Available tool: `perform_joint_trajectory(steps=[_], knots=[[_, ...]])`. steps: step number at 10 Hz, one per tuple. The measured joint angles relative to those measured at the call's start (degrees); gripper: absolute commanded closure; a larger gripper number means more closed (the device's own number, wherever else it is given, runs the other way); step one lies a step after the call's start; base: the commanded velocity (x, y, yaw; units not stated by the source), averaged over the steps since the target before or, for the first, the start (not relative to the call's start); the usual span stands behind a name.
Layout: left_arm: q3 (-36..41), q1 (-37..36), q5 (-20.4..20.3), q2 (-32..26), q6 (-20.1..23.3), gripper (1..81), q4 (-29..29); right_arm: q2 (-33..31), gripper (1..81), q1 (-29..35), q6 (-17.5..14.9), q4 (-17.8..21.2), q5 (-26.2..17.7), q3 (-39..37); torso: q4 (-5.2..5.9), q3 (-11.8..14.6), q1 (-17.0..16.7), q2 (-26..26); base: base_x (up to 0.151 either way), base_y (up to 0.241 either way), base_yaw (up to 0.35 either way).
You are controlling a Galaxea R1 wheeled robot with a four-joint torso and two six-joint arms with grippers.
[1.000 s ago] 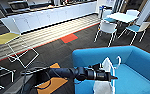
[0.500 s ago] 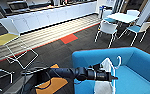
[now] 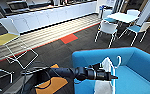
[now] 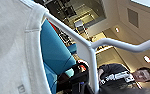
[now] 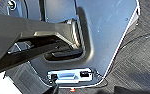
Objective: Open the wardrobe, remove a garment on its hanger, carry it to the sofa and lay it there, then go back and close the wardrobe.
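The left gripper holds the hanger with the shirt over the sofa, jaws clamped; laying it down and closing the wardrobe remain.

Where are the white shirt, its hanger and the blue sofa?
shirt [image 3: 102,86], head view, hanging fabric.
hanger [image 3: 119,61], head view, curved hook.
sofa [image 3: 141,62], head view, backrest.

Blue sofa — on dark carpet
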Motion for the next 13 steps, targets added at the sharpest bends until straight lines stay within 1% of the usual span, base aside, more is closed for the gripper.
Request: perform_joint_trajectory(steps=[2,3,6,7,8,11,12,13], knots=[[-1.55,0.04,-0.35,0.67,0.02,81.1,0.0,0.0,1.0,0.0,-0.02,0.0,0.02,0.0,0.0,0.0,0.0,0.0,0.0,0.0,0.0],[-3.94,0.02,-0.4,1.82,0.0,81.1,0.0,0.0,1.0,0.0,0.0,0.0,0.02,0.0,0.0,0.0,0.0,0.0,0.0,0.0,0.0],[-11.41,-1.01,-0.11,7.14,-0.02,81.1,0.0,0.0,1.0,0.0,0.0,0.0,0.02,0.0,0.0,0.0,0.0,0.0,0.0,0.0,0.0],[-12.81,-2.73,0.39,9.13,-0.24,81.1,-0.02,-0.02,1.0,0.02,0.0,0.02,0.02,0.0,0.0,0.0,0.0,0.0,0.0,0.0,0.0],[-13.46,-5.24,0.06,10.36,-1.02,81.1,-0.06,-0.02,1.0,0.02,0.0,0.0,0.0,0.0,0.0,0.0,0.0,0.0,0.0,0.0,0.0],[-15.96,-11.39,-0.85,12.63,-3.63,81.1,-0.09,0.0,1.0,0.04,0.0,0.02,0.04,0.0,0.0,0.0,0.0,0.0,0.0,0.0,0.0],[-16.96,-13.48,-1.54,13.42,-4.83,81.1,-0.09,0.0,1.0,0.04,-0.02,0.02,0.0,0.0,0.0,0.0,0.0,0.0,0.0,0.0,0.0],[-18.62,-15.09,-3.44,14.18,-6.01,81.1,-0.11,0.0,1.0,0.06,0.0,0.02,0.02,0.0,0.0,0.0,0.0,0.0,0.0,0.0,0.0]])
